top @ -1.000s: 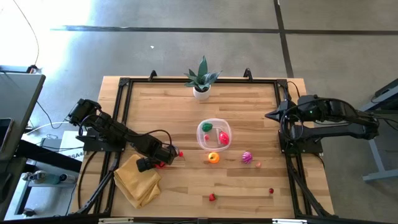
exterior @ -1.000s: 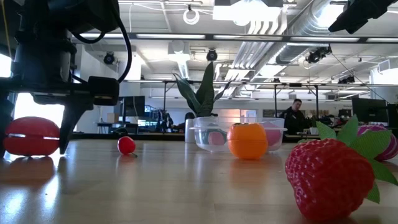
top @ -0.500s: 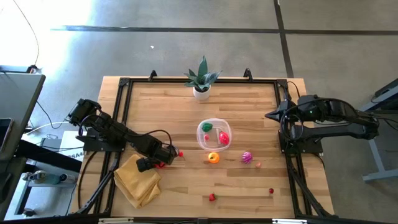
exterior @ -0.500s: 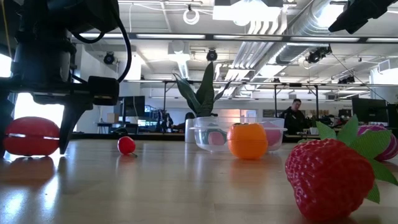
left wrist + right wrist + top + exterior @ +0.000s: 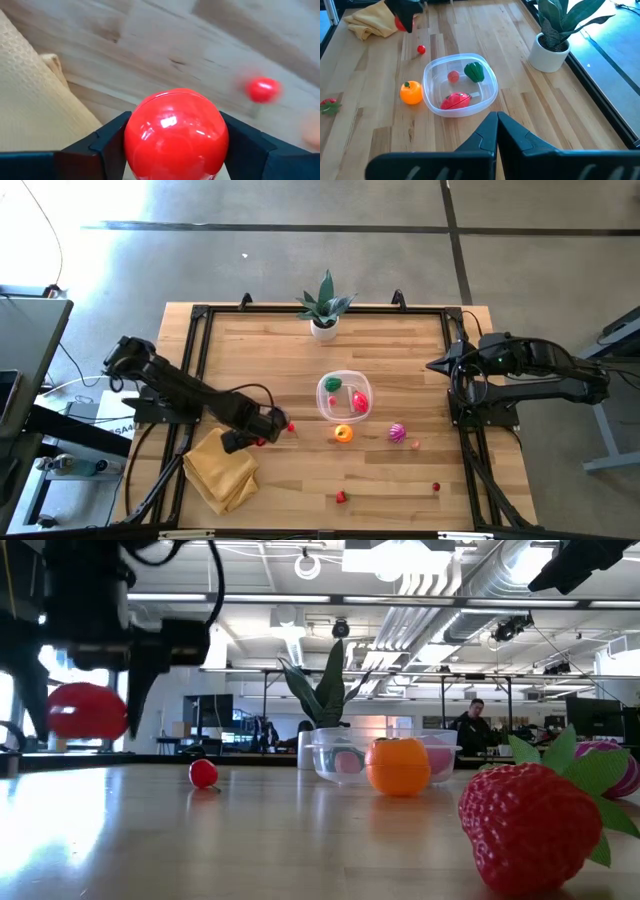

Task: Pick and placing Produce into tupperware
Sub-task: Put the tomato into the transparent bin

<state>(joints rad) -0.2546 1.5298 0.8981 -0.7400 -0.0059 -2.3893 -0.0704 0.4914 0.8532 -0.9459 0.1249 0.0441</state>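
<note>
one red fruit (image 5: 175, 132) between left gripper (image 5: 172, 142) fingers

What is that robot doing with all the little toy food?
The left hand is shut on a red ball-shaped toy fruit and holds it up off the table, near the yellow cloth. The clear tub already has a green piece and two red ones inside. An orange, a strawberry and others wait outside. The right hand rests shut at the table's side.

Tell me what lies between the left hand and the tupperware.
In the high view, only a small red piece on bare wood lies between the left hand, shut on a red ball, and the tupperware.
</note>
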